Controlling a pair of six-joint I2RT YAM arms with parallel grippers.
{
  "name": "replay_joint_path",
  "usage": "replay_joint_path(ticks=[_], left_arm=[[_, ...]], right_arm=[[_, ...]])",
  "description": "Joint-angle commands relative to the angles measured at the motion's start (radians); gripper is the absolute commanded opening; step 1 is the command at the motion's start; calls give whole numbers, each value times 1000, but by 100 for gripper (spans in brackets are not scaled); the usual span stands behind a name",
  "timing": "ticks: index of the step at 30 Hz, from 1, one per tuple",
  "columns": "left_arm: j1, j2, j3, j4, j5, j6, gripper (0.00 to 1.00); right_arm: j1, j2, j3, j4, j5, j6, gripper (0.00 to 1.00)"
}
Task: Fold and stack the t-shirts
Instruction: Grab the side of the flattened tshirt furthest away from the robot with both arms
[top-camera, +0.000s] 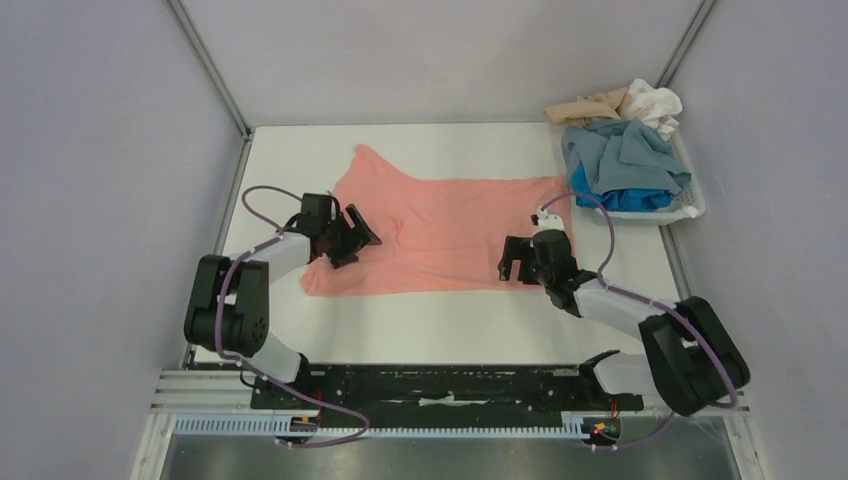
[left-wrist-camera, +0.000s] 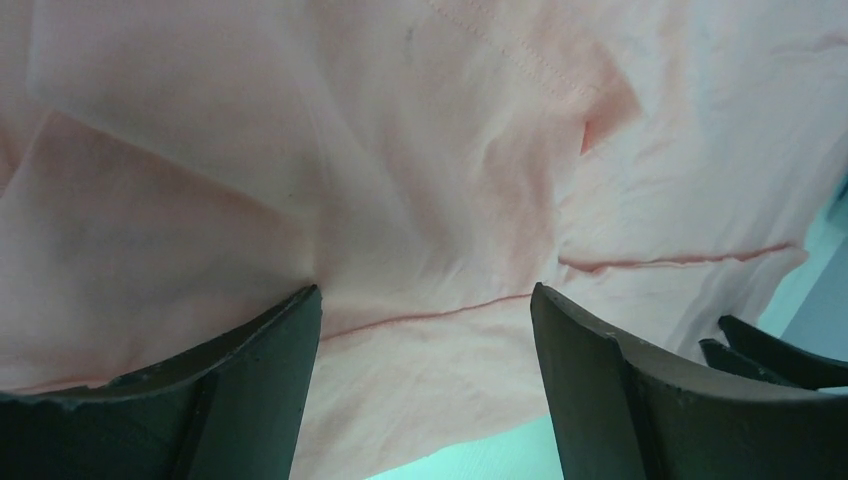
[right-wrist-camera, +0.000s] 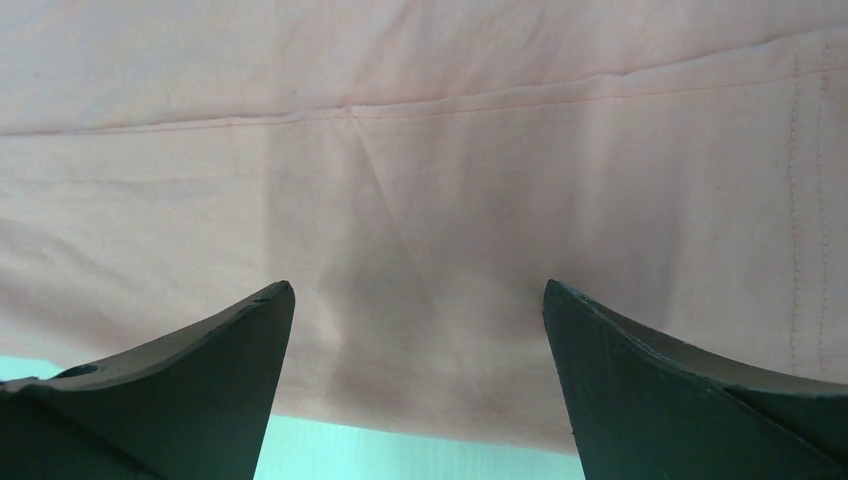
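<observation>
Shows one salmon-pink t-shirt (top-camera: 450, 235) spread on the table (top-camera: 450, 325), long axis running left to right: stitched hem at the right end, sleeves and shoulders at the left, one sleeve reaching toward the far-left corner.

Places the left hand (top-camera: 352, 238) over the rumpled near-left part of the shirt, fingers spread apart and holding nothing. Left wrist view: creased cloth and a seam directly under the left hand (left-wrist-camera: 425, 295), with the shirt's near edge and a strip of bare table just on the near side.

Places the right hand (top-camera: 518, 265) over the near long edge close to the hem end, even wider apart and empty. Right wrist view: smooth cloth beneath the right hand (right-wrist-camera: 418, 290), hem stitching off to the right, the cloth's edge just nearer than the fingertips.

Sets each arm nearer its own end of the long axis, which suggests a paired grasp along the near edge and a fold away toward the far edge.

Leaves the grey-blue shirt (top-camera: 625, 155), bright blue shirt (top-camera: 625, 198), beige shirt (top-camera: 585, 108) and white shirt (top-camera: 655, 105) heaped in the basket (top-camera: 692, 207) at the far right, well apart from both hands and nearer the right arm.

No brand, neck label or legible writing in any view.
</observation>
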Motion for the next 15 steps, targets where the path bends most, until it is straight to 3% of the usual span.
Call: replay_joint_path(ticks=[1, 4, 8, 15], left_arm=[[-38, -217, -201, -191, -186, -60, 84], [-47, -328, -279, -260, -259, -63, 84], [-55, -449, -357, -308, -226, -79, 84], [-67, -659, -399, -397, -209, -100, 85]], right_arm=[[55, -186, -195, -157, -32, 123, 98], [90, -335, -287, -220, -48, 176, 98], [117, -493, -366, -312, -82, 229, 98], [127, -671, -371, -413, -92, 259, 98]])
